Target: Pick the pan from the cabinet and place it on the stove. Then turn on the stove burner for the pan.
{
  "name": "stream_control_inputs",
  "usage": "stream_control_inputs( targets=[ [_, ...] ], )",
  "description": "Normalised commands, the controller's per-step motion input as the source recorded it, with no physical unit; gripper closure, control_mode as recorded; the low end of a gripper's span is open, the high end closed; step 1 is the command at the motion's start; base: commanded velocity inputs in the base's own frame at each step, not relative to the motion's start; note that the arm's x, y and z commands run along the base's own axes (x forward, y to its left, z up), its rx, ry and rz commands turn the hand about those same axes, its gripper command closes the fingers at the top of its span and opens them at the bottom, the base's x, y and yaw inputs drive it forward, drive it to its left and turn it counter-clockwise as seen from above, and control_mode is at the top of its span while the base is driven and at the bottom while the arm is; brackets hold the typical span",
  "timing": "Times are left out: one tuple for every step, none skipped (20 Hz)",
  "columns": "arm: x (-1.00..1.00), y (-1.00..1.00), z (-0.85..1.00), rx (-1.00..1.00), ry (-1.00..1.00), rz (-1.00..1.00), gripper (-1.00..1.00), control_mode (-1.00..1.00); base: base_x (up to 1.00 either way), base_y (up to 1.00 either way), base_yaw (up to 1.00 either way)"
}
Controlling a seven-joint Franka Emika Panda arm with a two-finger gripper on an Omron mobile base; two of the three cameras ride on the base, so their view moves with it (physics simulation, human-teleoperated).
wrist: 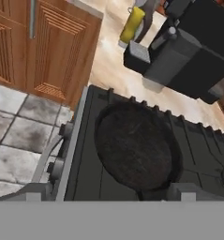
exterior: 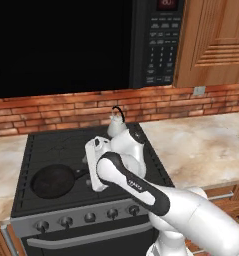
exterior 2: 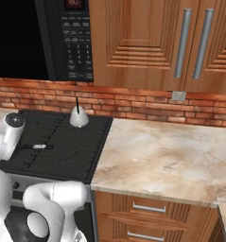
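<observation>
The pan (exterior: pixel 53 181) lies flat on the front left burner of the stove (exterior: pixel 91 140), its thin handle pointing right under my arm. In the hand view the pan (wrist: pixel 134 145) is a dark round disc just beyond my gripper (wrist: pixel 108 193), which is open, its fingertips (wrist: pixel 36 192) wide apart and holding nothing. My white hand (exterior: pixel 96 152) hovers over the handle. The handle's pale tip (exterior 2: pixel 39 146) shows on the stove (exterior 2: pixel 62 142). The cabinet (exterior 2: pixel 143 42) stands with its doors shut. Grey knobs (exterior: pixel 88 217) line the stove's front.
A white kettle (exterior: pixel 116 125) sits on the back right burner. The black microwave (exterior: pixel 161 40) hangs above the stove. A marble counter (exterior 2: pixel 161 156) stretches to the right. A dark coffee machine (wrist: pixel 179 56) and a yellow bottle (wrist: pixel 132 23) stand on the counter left of the stove.
</observation>
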Motion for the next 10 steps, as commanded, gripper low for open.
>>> stream_control_inputs(
  targets=[
    [-0.62,0.21,0.43,-0.07,-0.12,0.0,-1.0,-1.0,0.0,0.0,0.0],
    [-0.61,0.19,0.39,-0.1,-0.15,0.0,-1.0,-1.0,0.0,0.0,0.0],
    [-0.62,0.19,0.36,-0.12,-0.17,0.0,-1.0,-1.0,0.0,0.0,0.0],
    [-0.64,0.2,0.38,-0.14,-0.17,0.0,-1.0,-1.0,0.0,0.0,0.0],
    [-0.65,0.2,0.35,-0.15,-0.18,0.0,-1.0,-1.0,0.0,0.0,0.0],
    [-0.63,0.13,0.38,-0.15,-0.23,0.0,-1.0,-1.0,0.0,0.0,0.0],
    [-0.65,0.15,0.38,-0.15,-0.26,0.0,-1.0,-1.0,0.0,0.0,0.0],
    [-0.62,0.14,0.4,-0.16,-0.27,0.0,-1.0,-1.0,0.0,0.0,0.0],
    [-0.61,0.1,0.41,-0.16,-0.28,0.0,-1.0,-1.0,0.0,0.0,0.0],
    [-0.59,0.09,0.38,-0.14,-0.29,0.0,-1.0,-1.0,0.0,0.0,0.0]
  ],
)
